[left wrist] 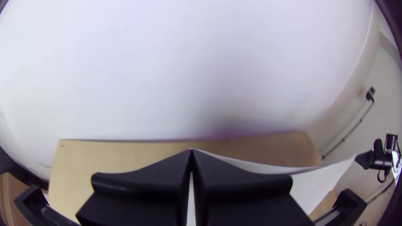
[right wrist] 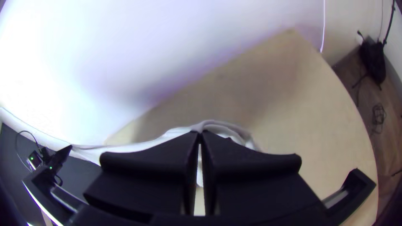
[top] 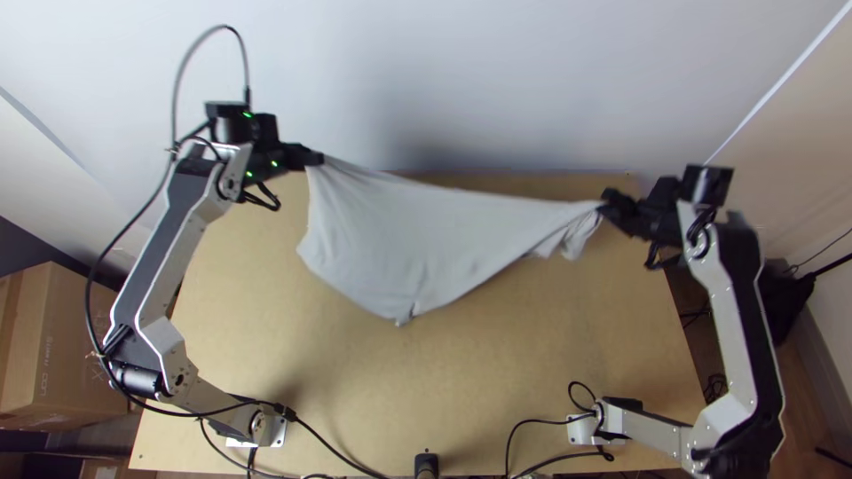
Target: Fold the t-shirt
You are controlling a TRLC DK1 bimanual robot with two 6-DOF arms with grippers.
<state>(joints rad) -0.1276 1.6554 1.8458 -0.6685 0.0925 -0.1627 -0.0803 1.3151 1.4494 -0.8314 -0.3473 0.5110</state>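
White t-shirt [top: 426,235] hangs stretched above a wooden table [top: 426,381], its corners clenched by left gripper [top: 312,157] and right gripper [top: 607,206].

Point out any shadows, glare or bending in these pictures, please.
Top view: a soft shadow on the wall beyond the shirt; left wrist view: shadow on the wall along the table's far edge, dark corners; right wrist view: wall glaring white at the left, the table's edge bowed at the right.
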